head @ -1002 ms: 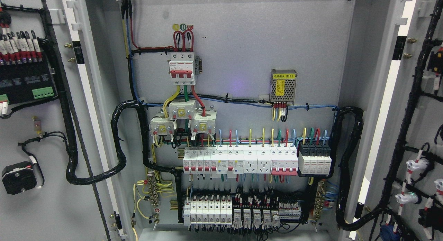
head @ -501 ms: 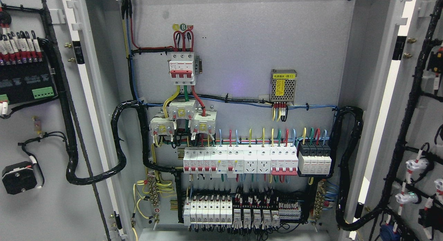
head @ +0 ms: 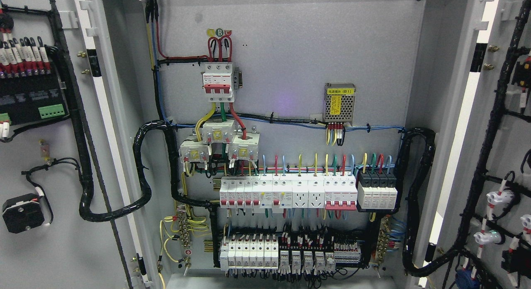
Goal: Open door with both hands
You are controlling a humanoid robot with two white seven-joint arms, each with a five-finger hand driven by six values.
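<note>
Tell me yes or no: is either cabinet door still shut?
No. The left door and right door both stand swung wide, exposing the breaker panel inside.

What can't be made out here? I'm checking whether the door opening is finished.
- Both hands: outside the head view.
- Left door and right door: cut off by the picture's edges, so their full swing is unclear.
- Power module label: print too small to read.
</note>
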